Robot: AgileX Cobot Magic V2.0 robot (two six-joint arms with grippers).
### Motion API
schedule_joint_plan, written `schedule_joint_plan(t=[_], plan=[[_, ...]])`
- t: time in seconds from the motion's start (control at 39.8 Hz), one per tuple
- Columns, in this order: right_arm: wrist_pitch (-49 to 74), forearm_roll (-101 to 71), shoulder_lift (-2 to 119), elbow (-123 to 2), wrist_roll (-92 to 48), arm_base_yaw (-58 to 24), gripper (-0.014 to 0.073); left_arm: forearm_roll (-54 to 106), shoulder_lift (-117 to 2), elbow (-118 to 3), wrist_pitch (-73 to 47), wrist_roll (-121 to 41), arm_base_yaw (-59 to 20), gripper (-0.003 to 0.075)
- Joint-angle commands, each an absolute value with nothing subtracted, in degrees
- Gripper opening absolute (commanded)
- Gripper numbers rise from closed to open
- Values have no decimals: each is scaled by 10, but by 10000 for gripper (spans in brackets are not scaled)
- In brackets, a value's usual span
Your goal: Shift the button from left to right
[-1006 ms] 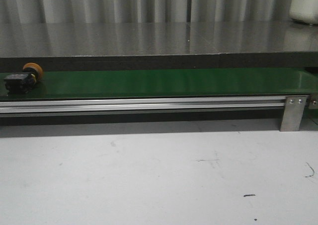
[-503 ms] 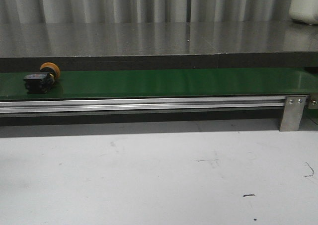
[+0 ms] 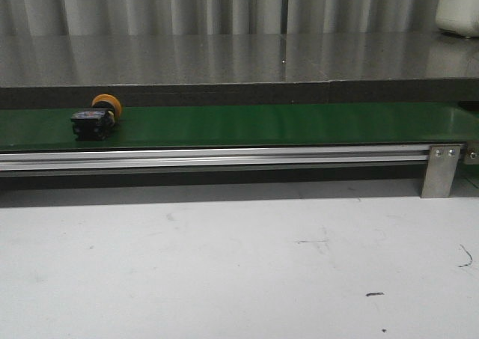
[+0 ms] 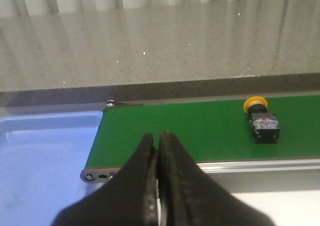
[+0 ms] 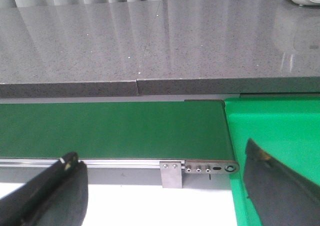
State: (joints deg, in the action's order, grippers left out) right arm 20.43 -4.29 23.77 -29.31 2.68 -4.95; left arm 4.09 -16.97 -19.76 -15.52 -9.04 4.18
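Orange-capped black blocky push-button (image 4: 262, 122) lying on its side on green conveyor belt (image 4: 200, 131), well apart from closed, empty left pincer (image 4: 159, 151); right pincer (image 5: 160, 181) wide open, empty.

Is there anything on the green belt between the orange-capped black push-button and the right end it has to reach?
Nothing visible does. The orange-capped black push-button lies well in from the left end of the green conveyor belt, and the belt surface to its right looks bare all the way to the right end in both the front and right wrist views.
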Motion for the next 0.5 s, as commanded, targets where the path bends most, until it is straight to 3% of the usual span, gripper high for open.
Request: schedule_joint_plan(t=[0.0,0.15,0.48], plan=[[156,-38,245,-315,24,-49,646,48,-119,-191,-124,-85,38,-21],[156,-38,245,-315,24,-49,646,49,-64,-174,-122,-85,38,-21],[156,-38,245,-315,24,-49,646,49,-61,-161,-120,-85,38,-21]])
